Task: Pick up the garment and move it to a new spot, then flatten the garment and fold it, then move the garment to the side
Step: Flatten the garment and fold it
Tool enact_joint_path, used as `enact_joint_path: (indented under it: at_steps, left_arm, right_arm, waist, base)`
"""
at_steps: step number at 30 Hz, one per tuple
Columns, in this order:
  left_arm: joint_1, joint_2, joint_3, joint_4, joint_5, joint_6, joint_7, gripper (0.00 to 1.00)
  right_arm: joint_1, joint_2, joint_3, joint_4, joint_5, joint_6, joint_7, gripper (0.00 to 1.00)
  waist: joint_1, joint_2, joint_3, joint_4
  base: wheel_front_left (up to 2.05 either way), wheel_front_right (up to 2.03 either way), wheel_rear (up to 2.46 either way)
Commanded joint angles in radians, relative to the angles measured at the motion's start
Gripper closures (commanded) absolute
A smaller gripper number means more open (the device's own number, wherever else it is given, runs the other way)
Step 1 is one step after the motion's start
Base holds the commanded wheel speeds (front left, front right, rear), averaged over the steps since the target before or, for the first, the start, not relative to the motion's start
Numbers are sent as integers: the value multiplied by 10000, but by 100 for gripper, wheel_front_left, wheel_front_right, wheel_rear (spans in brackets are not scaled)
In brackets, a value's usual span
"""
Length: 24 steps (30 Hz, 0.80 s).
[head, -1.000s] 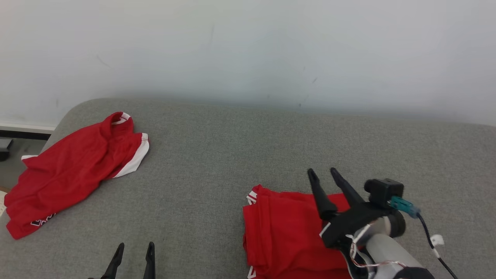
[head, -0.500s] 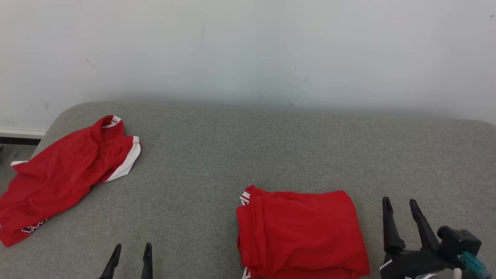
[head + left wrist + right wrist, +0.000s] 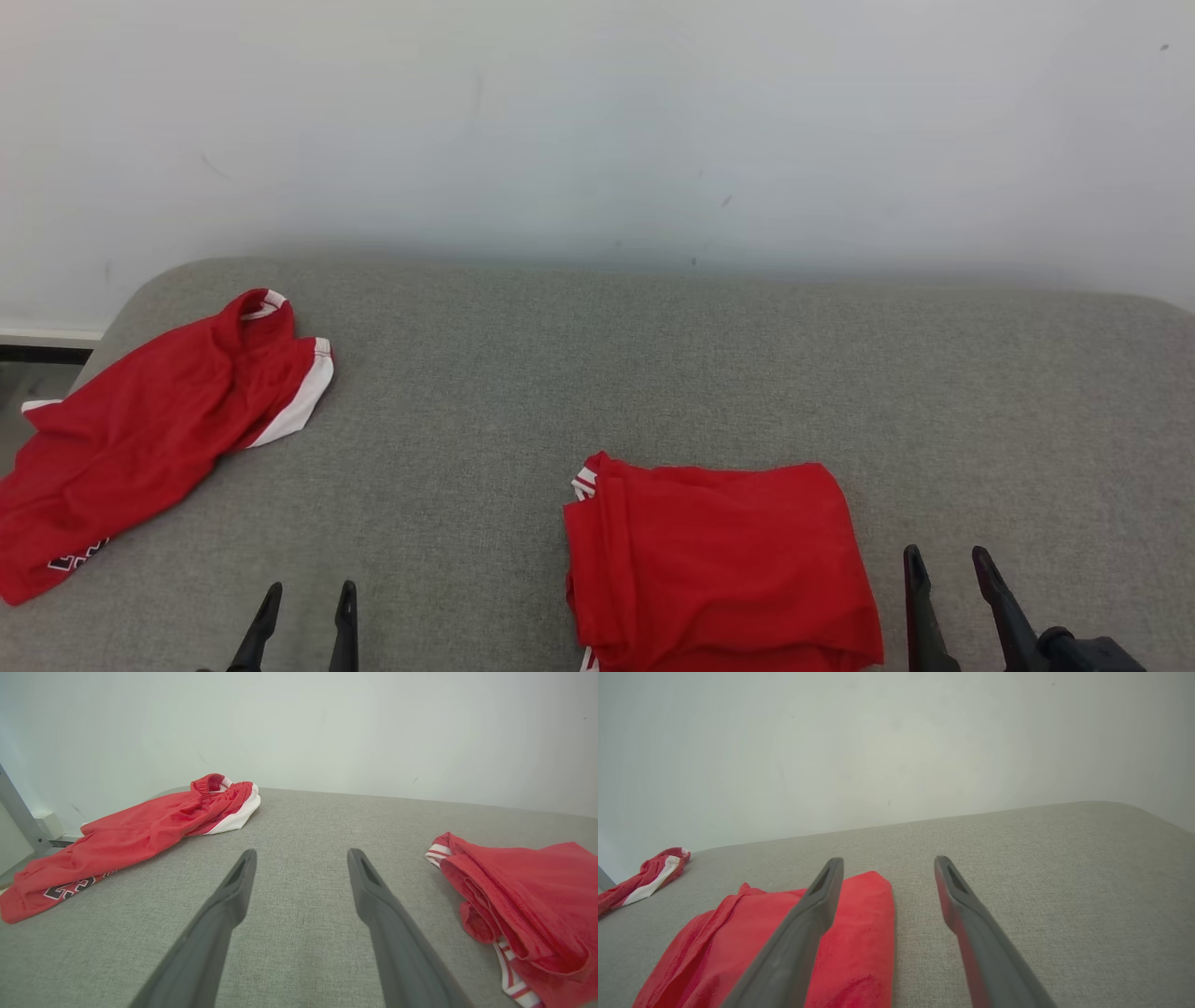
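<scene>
You see the folded red garment (image 3: 719, 560) lying on the grey fabric surface (image 3: 560, 373), at the near edge and a little to the right of the middle. It is a compact, nearly square packet, with some red-and-white striped trim showing at its left side. Your right gripper (image 3: 946, 553) stands just beside the right edge of this garment, apart from it, with the fingers pointing to the far side. Its two dark fingers are spread wide and there is nothing between them. In the right wrist view the left finger passes in front of the red cloth, but you cannot tell from this view alone whether it touches; the head view shows a strip of grey surface between them. Your left gripper (image 3: 310, 588) is at the near left, well apart from the folded garment, over bare grey fabric. Its fingers are also spread wide and they hold nothing. At the far left of the surface lies a second piece, crumpled red shorts (image 3: 149, 439) with a white side panel, an elastic waistband at the far end and a dark print at the near end. Behind the surface rises a plain white wall (image 3: 597, 121).
</scene>
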Motion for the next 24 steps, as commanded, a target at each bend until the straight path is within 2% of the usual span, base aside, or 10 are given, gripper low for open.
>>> enact_joint_path:
  at_steps: [1, 8, 15, 24]
  left_arm:
    - [122, 79, 80, -12, 88, 12, -33, 0]
    - [203, -70, 456, -110, 505, 35, -33, 0]
    - [423, -148, 546, -268, 1000, 50, -33, 0]
    - [439, -237, 614, -319, 1091, 39, -33, 0]
  right_arm:
    - [117, 10, 77, -111, -135, -25, -3, 0]
    - [288, 17, 389, -123, -153, -25, -3, 0]
    - [285, 20, 69, 136, -277, -25, -3, 0]
    - [236, 21, 4, 278, -351, -25, -3, 0]
  waist:
    - [0, 0, -20, -10]
    - [0, 0, -61, -21]
    - [0, 0, -92, -48]
    - [0, 0, -97, -89]
  base:
    - [0, 0, 0]
    - [0, 0, 0]
    - [0, 0, 0]
    - [0, 0, 0]
